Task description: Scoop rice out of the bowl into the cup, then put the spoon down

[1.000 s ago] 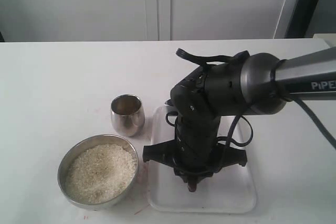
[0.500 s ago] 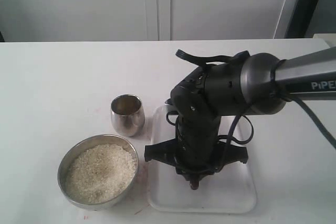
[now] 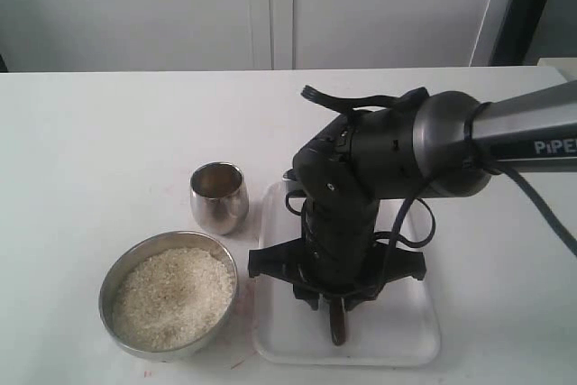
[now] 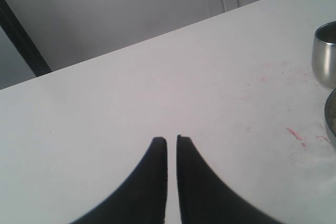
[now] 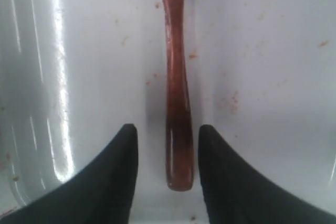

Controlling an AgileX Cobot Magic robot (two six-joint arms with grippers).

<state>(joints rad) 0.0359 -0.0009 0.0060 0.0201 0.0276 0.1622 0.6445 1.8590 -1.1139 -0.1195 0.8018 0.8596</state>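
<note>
The dark reddish-brown wooden spoon [image 3: 338, 324] lies flat in the white tray [image 3: 397, 331], and only its handle end shows below the right arm. In the right wrist view the spoon handle [image 5: 177, 93] rests between the fingers of my right gripper [image 5: 167, 128], which is open and clear of it on both sides. The steel bowl [image 3: 113, 272] at the front left holds the rice [image 3: 173, 297]. The small steel cup [image 3: 219, 196] stands just behind the bowl. My left gripper [image 4: 171, 139] is slightly open and empty above the bare table, with the cup [image 4: 325, 53] off to one side.
The white tray sits right of the bowl and cup, its near edge close to the table's front. The right arm's bulky wrist [image 3: 361, 178] hangs over the tray. Faint red marks [image 4: 294, 134] stain the table near the bowl.
The right gripper has opened and let go of the spoon, and more of the handle now shows lying on the tray. Bowl and cup have not moved.
</note>
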